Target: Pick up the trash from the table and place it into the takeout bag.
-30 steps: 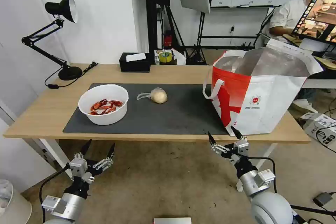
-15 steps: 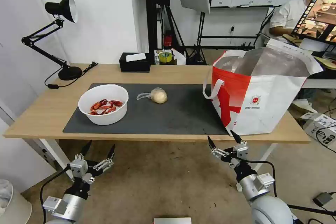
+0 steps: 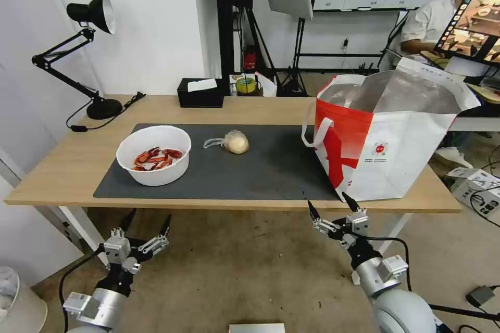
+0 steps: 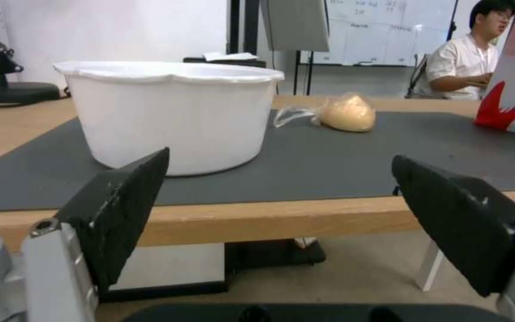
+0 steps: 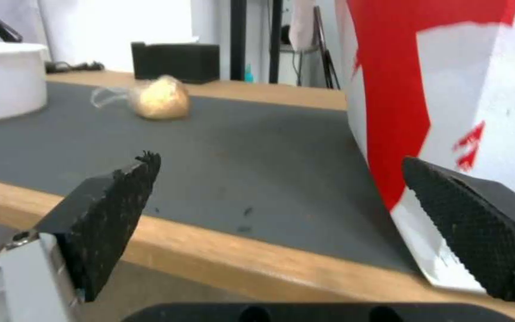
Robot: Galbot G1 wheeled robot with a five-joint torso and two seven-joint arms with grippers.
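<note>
You're looking at both grippers held a little higher than the table's near edge, in front of it, touching nothing. Your left gripper is spreading its fingers wide just in front of the bowl's side of the table, holding nothing. Your right gripper is gaping wide too, empty, just in front of the bag's near corner.

The bowl, with red shells in it, is sitting on the left part of the dark mat. The bun in its clear wrap is lying mid-mat, apart from the bowl and well clear of the bag. The bag is standing open at the mat's right end, foil lining showing, one loop handle hanging toward the bun.

Between your grippers and the trash, the table's wooden front edge is lying lower than your fingers. From the right wrist, the bag's red panel is looming close beside the right finger.

Behind, a black tissue box is sitting at the far edge, and a black desk lamp is standing at the far left corner, its cord trailing across the wood. A tape roll and stands are sitting past the table, against white walls.
</note>
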